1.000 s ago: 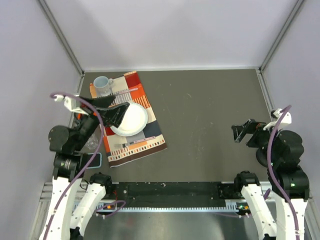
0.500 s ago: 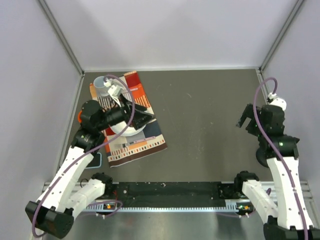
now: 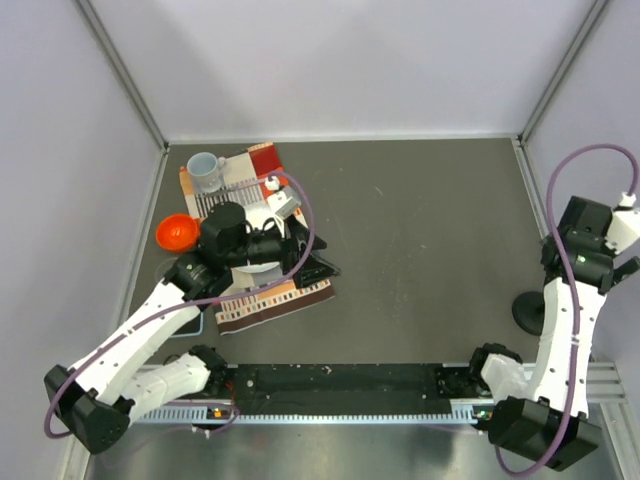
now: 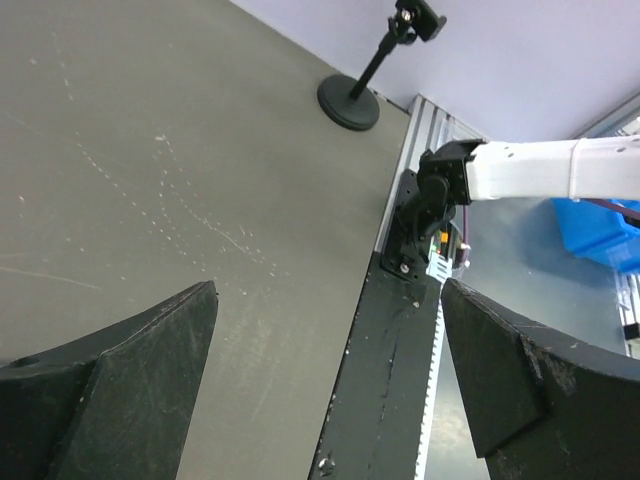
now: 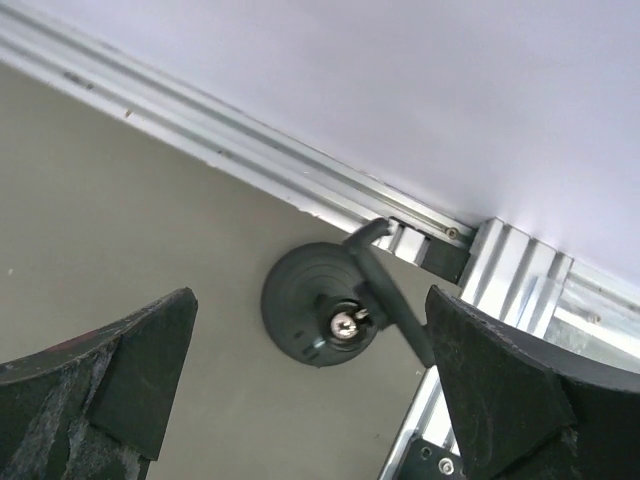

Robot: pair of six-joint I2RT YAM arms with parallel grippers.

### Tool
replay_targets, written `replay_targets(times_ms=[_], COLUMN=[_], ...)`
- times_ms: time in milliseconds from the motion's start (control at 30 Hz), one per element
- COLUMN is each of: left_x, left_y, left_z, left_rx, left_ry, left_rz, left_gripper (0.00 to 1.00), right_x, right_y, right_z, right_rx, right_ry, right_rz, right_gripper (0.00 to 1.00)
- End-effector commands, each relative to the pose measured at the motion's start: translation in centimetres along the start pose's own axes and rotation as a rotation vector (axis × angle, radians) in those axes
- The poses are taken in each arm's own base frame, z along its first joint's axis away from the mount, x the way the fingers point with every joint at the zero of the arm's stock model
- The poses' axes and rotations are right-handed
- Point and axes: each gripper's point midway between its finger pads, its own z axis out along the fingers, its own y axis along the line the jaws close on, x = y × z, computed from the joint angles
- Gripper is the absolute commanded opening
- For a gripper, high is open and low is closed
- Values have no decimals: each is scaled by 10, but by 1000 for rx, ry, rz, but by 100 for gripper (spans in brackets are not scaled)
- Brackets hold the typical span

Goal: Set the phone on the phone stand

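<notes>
The left gripper (image 4: 330, 292) is hanging over the near edge of the patterned cloth (image 3: 262, 300), left of centre, with its jaws spread wide and gripping nothing. The phone is seemingly lying hidden under that arm. At the right edge, the right gripper (image 5: 310, 297) is pointing at a slant with its jaws wide and empty, above the phone stand (image 3: 527, 314), which is standing upright on the table (image 3: 420, 230).

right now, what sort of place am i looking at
Most likely a robotics lab test cell: a dark table enclosed by plain pale walls on aluminium framing, left arm and right arm bolted at its near edge, and staged props like a mug and phone stand.
</notes>
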Motion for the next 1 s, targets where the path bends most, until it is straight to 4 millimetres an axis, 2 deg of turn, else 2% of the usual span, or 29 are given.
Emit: replay_targets(times_ms=[0,167,300,433,500,600,667,967], left_x=[4,-6,-14,-3,3,12,16,27], left_y=[-5,-29,-47,-40,-35,-37,-41,-52], left_z=[10,14,12,17,18,18,19,22], left_rx=[40,124,180,145,123,133,142,183], left_ry=[42,52,41,58,69,88,100,132], left_rz=[11,-12,23,58,64,68,78,82], left_gripper=[98,98,98,98,98,99,98,98], right_x=[-6,1,15,18,21,22,22,26], right_y=[-19,-17,-16,-24,-26,-27,-27,-29], right_z=[3,14,19,21,24,30,32,40], right_rx=[46,44,47,81,95,107,117,136], right_ry=[-14,13,45,38,46,53,55,65], right_rz=[136,151,137,145,145,147,140,107], right_gripper=[95,78,78,75,71,61,59,58])
